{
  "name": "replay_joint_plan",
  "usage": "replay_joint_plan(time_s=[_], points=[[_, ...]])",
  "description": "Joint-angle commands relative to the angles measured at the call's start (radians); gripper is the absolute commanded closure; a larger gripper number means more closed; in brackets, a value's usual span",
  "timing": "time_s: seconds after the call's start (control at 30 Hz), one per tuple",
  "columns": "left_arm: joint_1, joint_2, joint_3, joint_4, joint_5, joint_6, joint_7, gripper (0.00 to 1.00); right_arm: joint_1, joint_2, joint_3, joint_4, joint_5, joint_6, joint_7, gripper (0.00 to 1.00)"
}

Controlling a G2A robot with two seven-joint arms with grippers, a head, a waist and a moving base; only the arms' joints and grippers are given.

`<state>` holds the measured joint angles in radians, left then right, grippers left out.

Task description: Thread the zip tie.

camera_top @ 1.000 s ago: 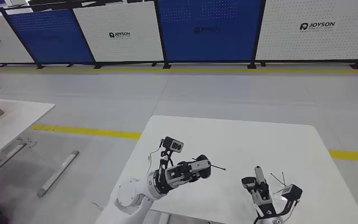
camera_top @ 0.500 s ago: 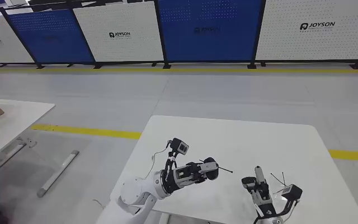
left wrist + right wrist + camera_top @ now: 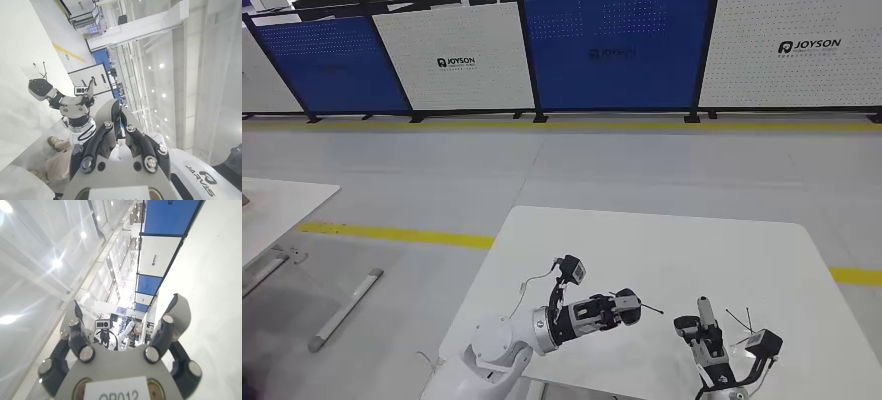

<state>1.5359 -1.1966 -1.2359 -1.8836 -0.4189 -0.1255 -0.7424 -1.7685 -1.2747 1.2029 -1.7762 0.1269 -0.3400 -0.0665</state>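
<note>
Zip tie (image 3: pixel 650 308): thin black strip pinched in the left gripper (image 3: pixel 118 111), jutting over the tabletop (image 3: pixel 662 240).
Left gripper: clamped on it.
Right gripper (image 3: pixel 126 305): nearby, spread wide, holding nothing.
Around: loose ties (image 3: pixel 739 320) lying beside the right gripper.

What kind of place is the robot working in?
Probably a factory hall or test floor: blue and white partition panels, a yellow floor line, a high ceiling with rows of lamps.

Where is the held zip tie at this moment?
In the top view, the zip tie sticks out of the shut left gripper over the white table, its tip pointing toward the open right gripper.
</note>
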Motion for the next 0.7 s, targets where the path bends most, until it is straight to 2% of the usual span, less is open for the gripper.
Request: replay_joint_plan(time_s=[0.0,0.27,0.37,0.67], points=[[0.000,0.000,0.000,0.000,-0.001,0.000,-0.001,1.00,0.000,0.000,0.000,0.000,0.000,0.000,0.000,0.00],[0.000,0.000,0.000,0.000,-0.001,0.000,-0.001,1.00,0.000,0.000,0.000,0.000,0.000,0.000,0.000,0.00],[-0.006,0.000,0.014,0.007,0.019,0.009,0.022,1.00,0.000,0.000,0.000,0.000,0.000,0.000,0.000,0.00],[-0.037,0.003,0.043,0.098,0.075,0.053,0.080,1.00,0.000,0.000,0.000,0.000,0.000,0.000,0.000,0.00]])
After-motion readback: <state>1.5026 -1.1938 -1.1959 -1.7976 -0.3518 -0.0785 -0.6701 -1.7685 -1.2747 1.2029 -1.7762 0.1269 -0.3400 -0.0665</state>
